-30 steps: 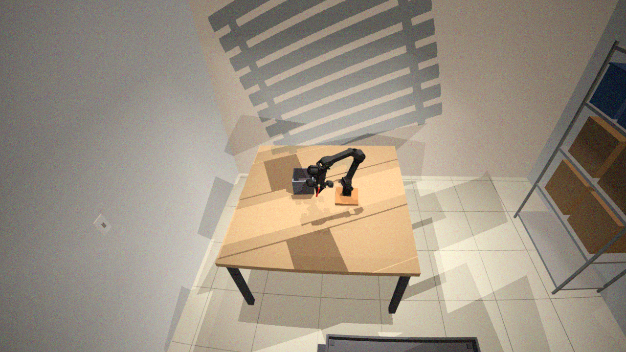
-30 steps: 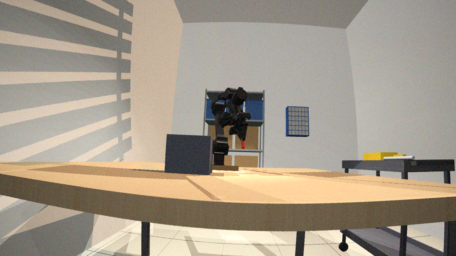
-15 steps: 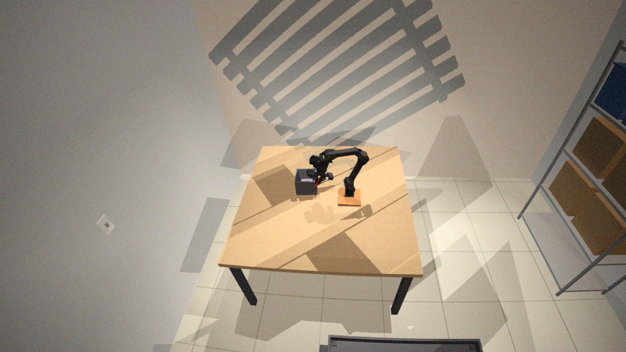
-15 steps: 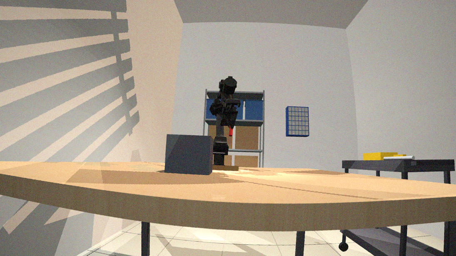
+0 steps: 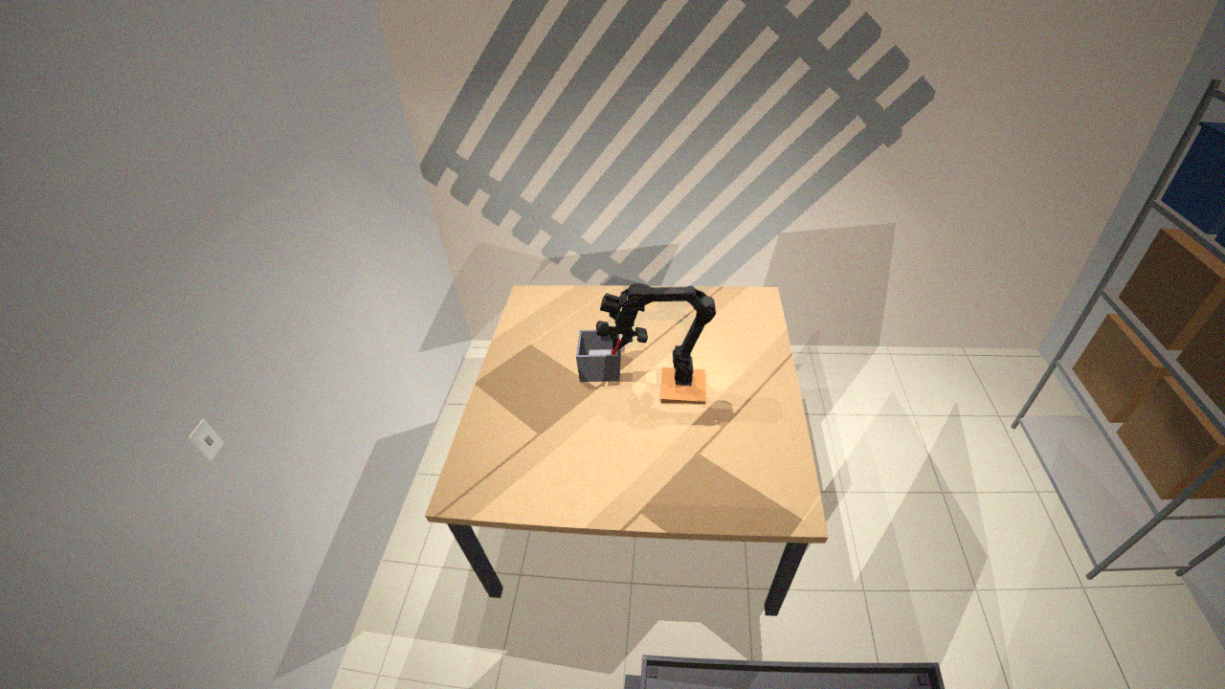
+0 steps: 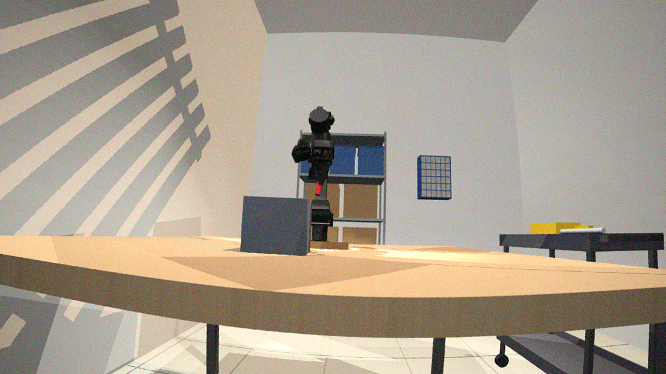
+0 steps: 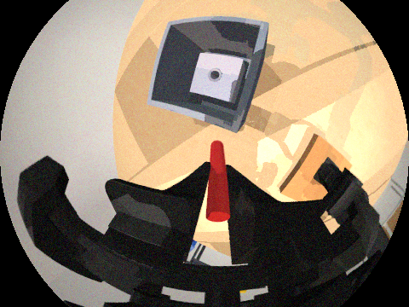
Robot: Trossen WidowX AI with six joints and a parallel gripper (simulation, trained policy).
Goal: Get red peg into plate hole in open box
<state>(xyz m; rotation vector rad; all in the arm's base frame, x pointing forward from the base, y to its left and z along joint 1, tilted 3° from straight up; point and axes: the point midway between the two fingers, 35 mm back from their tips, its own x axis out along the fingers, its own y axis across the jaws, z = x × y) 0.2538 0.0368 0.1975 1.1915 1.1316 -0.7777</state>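
Note:
My gripper (image 7: 216, 167) is shut on the red peg (image 5: 617, 344) (image 6: 317, 188) (image 7: 218, 192). The peg is tilted and held in the air, above the level of the box's rim in the exterior view. The open grey box (image 5: 598, 368) (image 6: 276, 226) (image 7: 158, 105) stands on the table, and the peg shows beside its right rim in the top view. In the wrist view the pale plate (image 7: 209, 87) lies at the box's bottom, its round hole visible and empty. The peg's far end points toward the box but lies short of its near rim in that view.
The wooden table (image 5: 547, 479) (image 6: 371, 277) bears the box and the arm's orange base plate (image 5: 677, 394) (image 7: 298, 183). The base plate is to the right of the box in the top view. The box's walls stand around the plate. A cart (image 6: 636, 240) stands beyond the table.

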